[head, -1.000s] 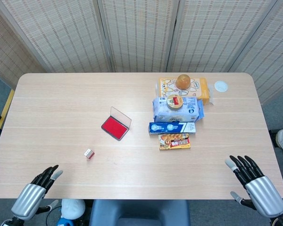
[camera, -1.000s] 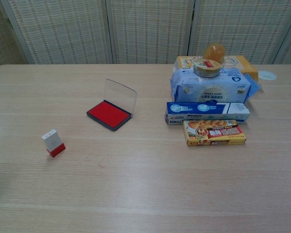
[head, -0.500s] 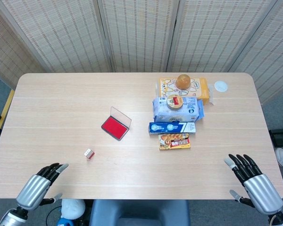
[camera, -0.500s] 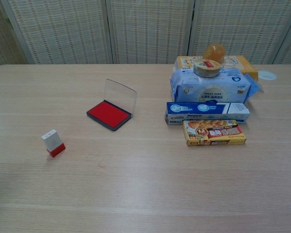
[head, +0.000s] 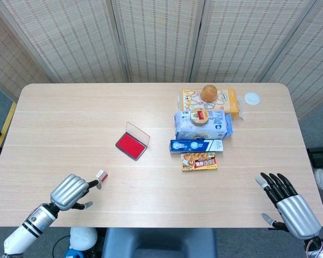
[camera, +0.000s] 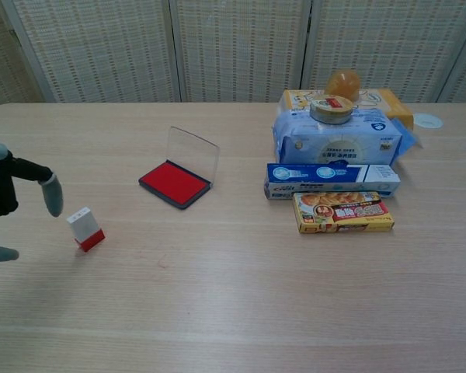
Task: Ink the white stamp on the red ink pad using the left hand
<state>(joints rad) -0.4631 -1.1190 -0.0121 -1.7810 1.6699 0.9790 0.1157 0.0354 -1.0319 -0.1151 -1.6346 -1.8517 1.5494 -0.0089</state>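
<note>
The small white stamp (head: 101, 175) with a red base (camera: 86, 229) stands on the table, left of centre. The red ink pad (head: 131, 144) lies open with its clear lid raised (camera: 177, 180), up and to the right of the stamp. My left hand (head: 70, 192) hovers just left of the stamp with fingers apart (camera: 4, 198), holding nothing; a fingertip is close to the stamp without touching it. My right hand (head: 286, 203) is open at the table's near right corner, fingers spread, and shows only in the head view.
A pile of packages sits right of centre: a blue wipes pack (head: 201, 124) with a round tin (head: 199, 115), a toothpaste box (head: 196, 145), a snack box (head: 199, 161), a yellow box (head: 211, 100) with an orange ball (head: 208, 93). A white disc (head: 252, 98) lies far right.
My left hand has moved up and right from the table's near edge to just beside the stamp, and now shows in the chest view. The right hand has barely shifted.
</note>
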